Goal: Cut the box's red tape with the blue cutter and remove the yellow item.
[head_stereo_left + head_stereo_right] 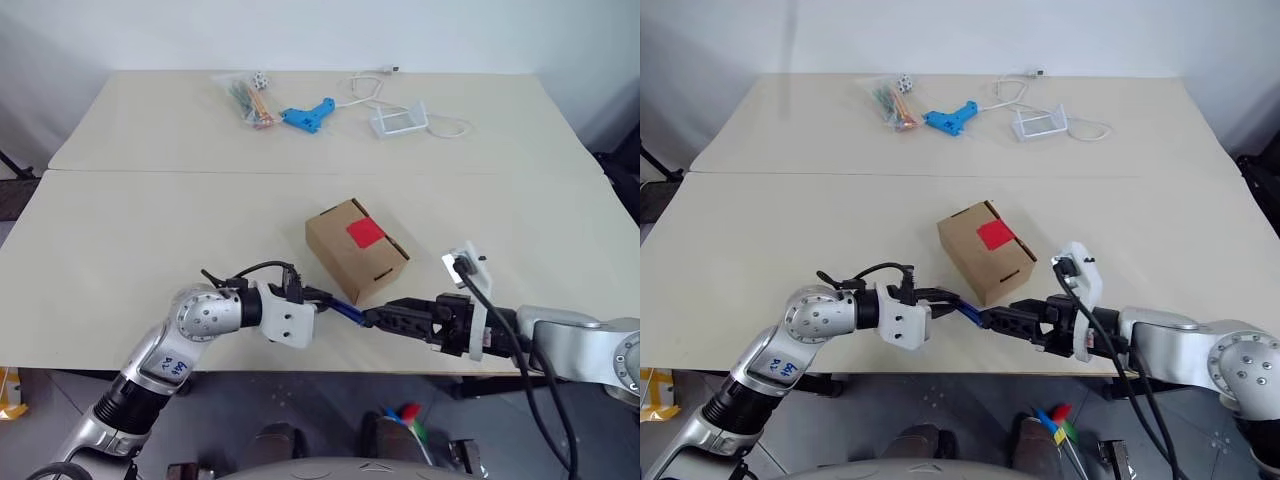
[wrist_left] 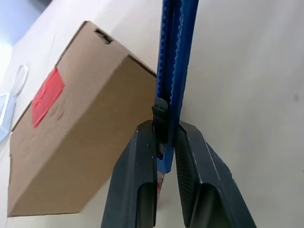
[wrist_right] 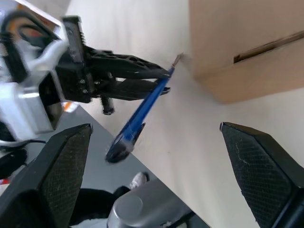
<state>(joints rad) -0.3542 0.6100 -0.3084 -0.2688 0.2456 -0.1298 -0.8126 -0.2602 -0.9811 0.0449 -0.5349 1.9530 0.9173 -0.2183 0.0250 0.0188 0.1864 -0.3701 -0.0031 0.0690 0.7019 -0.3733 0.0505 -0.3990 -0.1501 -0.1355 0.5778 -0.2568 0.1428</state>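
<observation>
Blue cutter [image 2: 176, 57] pinched btwn fingers of left gripper [image 1: 322, 300], held low over the table [image 1: 150, 240] near its front edge, just beside the box's near corner. Right gripper [image 3: 156, 156] spread wide, nothing held, fingertips close to the cutter's free end, pointing twd left gripper. Box [image 1: 355, 250] sits mid-table, closed, red tape [image 1: 365, 232] on top flap, intact. Far side of table: light-blue gun-shaped tool [image 1: 307, 115], clear bag of coloured sticks [image 1: 246, 97], white cable [image 1: 372, 88], small clear holder [image 1: 399, 121].
</observation>
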